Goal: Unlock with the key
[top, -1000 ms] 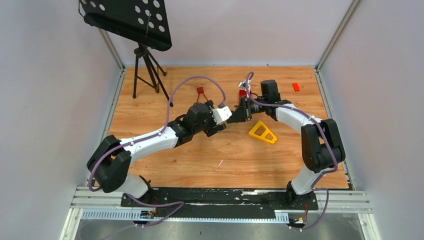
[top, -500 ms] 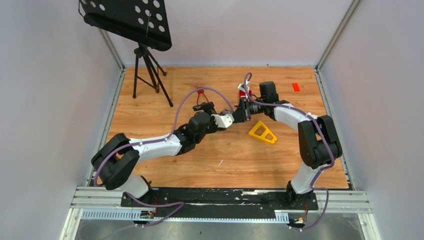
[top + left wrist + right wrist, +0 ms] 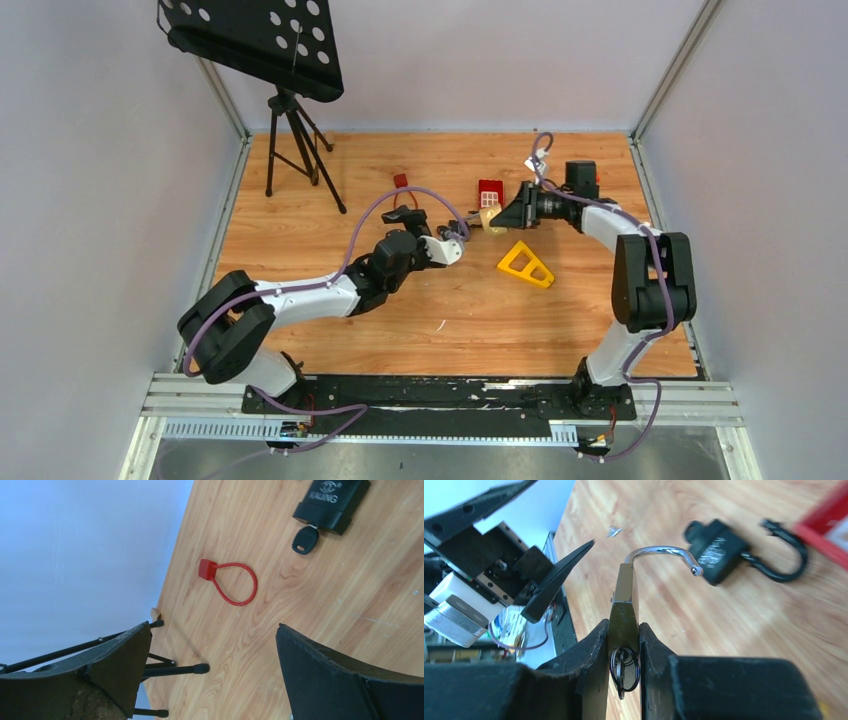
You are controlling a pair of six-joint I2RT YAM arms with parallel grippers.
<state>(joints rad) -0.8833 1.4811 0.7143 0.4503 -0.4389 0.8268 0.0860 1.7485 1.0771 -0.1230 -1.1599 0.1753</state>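
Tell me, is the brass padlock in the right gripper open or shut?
Open. The brass padlock sits in the right gripper; its shackle stands swung out, free end clear of the body.

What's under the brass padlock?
A dark key ring hangs beneath the brass padlock, inside the right pincer's grip. Whether a key sits in the lock is hidden by the pincer.

"KAILING" on black padlock (image 3: 331, 502)
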